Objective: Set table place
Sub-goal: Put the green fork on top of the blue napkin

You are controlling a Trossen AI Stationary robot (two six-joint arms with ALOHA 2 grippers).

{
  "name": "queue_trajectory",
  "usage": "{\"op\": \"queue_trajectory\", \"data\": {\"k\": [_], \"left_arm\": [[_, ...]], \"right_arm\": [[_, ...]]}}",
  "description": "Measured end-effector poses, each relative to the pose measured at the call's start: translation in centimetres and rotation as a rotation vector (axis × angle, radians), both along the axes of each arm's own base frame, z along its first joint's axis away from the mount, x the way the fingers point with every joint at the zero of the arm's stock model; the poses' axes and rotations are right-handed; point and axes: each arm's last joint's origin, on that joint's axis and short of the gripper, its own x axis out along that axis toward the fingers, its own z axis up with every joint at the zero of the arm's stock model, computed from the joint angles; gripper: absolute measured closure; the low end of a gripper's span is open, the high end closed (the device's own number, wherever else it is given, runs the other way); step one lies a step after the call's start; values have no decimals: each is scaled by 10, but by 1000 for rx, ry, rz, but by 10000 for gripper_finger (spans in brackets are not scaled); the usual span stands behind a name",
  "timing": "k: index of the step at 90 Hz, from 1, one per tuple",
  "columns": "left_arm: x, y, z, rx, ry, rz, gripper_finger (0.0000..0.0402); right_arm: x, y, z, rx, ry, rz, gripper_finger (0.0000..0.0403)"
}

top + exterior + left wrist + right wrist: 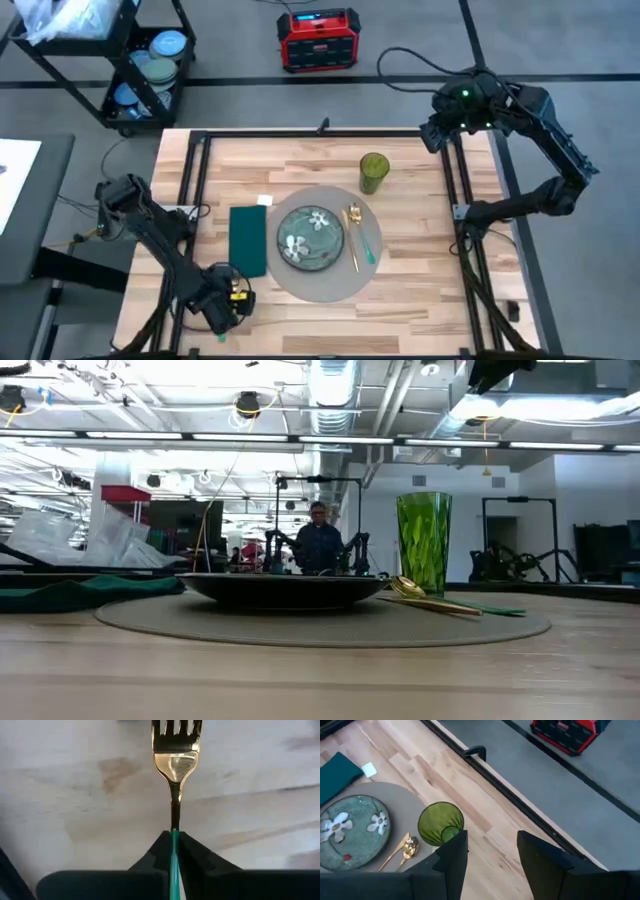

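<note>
The round grey place mat (322,283) lies mid-table and carries a green floral plate (310,238). Gold cutlery with green handles (356,236) lies on the mat to the plate's right. A teal napkin (248,240) lies left of the mat. A green glass (374,172) stands beyond the mat. My left gripper (228,300), near the table's front left corner, is shut on a gold fork (173,755). My right gripper (492,837) hangs open above the table's far right corner (438,128), nothing between its fingers. My left gripper pinches the fork's green handle (173,845) between its two fingers (192,852), just behind the gold neck. The fingers lie along the fork. The neck and tines stick out past the fingertips over bare wood; whether the fork touches the table, I cannot tell.
Black rails (195,200) run along the table's edges. A small white tag (263,200) lies by the napkin's far end. A black wire cart with bowls (140,60) stands off the far left corner, a red box (318,38) on the floor behind. A person (318,540) stands far off.
</note>
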Motion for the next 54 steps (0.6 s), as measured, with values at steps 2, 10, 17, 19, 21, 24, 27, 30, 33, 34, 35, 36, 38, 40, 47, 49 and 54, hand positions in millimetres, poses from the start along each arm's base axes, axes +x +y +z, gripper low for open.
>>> {"op": "queue_trajectory", "data": {"k": [2,10,17,19,21,24,27,30,33,34,35,36,38,40,47,49,54], "left_arm": [[1,8,4,18,-3,18,401],[4,42,19,116,-11,98,401],[10,72,26,199,-18,139,401],[13,80,27,217,-17,136,401],[15,88,28,227,-14,126,401],[20,97,29,238,-13,102,401],[24,106,29,248,-9,76,401],[27,114,28,258,1,52,401],[30,120,27,268,16,35,401],[30,122,27,271,21,26,401],[31,124,27,274,25,18,401],[31,126,27,276,28,11,401],[31,129,26,279,41,-2,401],[31,131,26,281,53,-10,401],[29,139,21,279,87,-5,401],[28,140,18,271,92,3,401],[25,142,7,247,89,22,401]], "right_arm": [[0,0,0,-4,4,7,244],[0,0,0,-25,26,40,244],[0,-1,0,-43,44,62,244],[-1,-1,0,-51,51,65,244],[-1,-1,0,-57,58,68,244],[-2,-2,0,-65,65,69,244],[-2,-3,0,-70,71,69,244],[-3,-4,0,-74,76,68,244],[-3,-4,0,-74,79,66,244],[-4,-5,0,-74,80,64,244],[-4,-5,0,-73,82,63,244],[-4,-5,0,-72,83,63,244],[-5,-5,-1,-70,86,59,244],[-5,-5,-1,-68,91,59,244],[-7,-5,-2,-56,108,55,244],[-7,-5,-2,-55,110,55,244],[-8,-4,-3,-46,121,56,244]]}}
